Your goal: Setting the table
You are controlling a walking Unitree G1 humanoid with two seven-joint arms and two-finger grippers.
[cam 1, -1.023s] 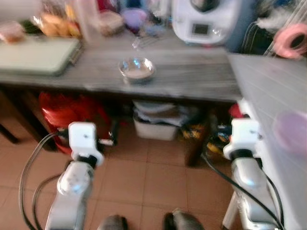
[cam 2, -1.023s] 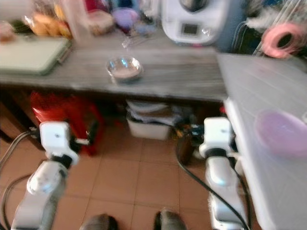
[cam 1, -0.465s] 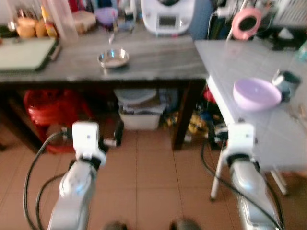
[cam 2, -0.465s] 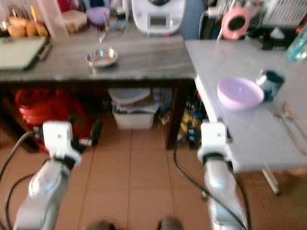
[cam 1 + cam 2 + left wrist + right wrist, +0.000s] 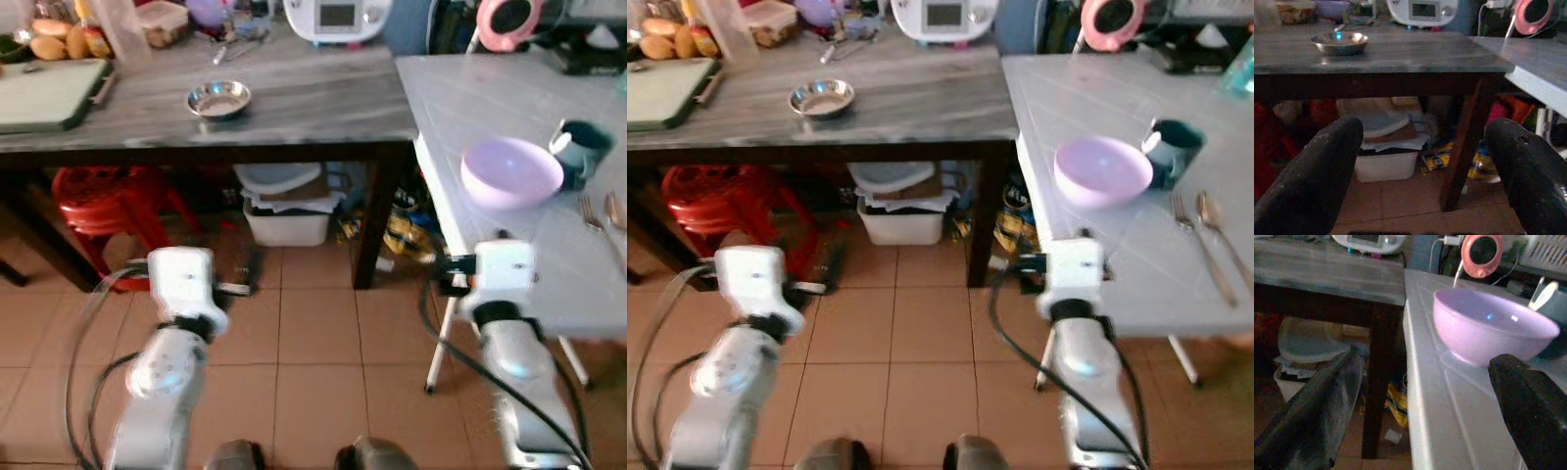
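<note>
- Both jaws stand wide apart and hold nothing: left gripper [image 5: 1420, 147] faces the dark table [image 5: 1400, 54], right gripper [image 5: 1422, 382] the white table [image 5: 1459, 406].
- Head views: lilac bowl [image 5: 1103, 171], empty, beside a teal mug [image 5: 1174, 150]; fork [image 5: 1200, 242] and spoon [image 5: 1219, 223] near.
- Steel bowl [image 5: 218, 99] sits on the dark table.

Red stool [image 5: 108, 196] under wooden counter [image 5: 313, 98]

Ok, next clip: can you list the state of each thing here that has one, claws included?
Left claw: open, holding nothing, low before the wooden table.
Right claw: open, holding nothing, facing the purple bowl.
Purple bowl: upright, looks empty, on the white table.
Steel bowl: upright.
Green mug: upright, beside the bowl.
Fork and spoon: lying flat, side by side.
</note>
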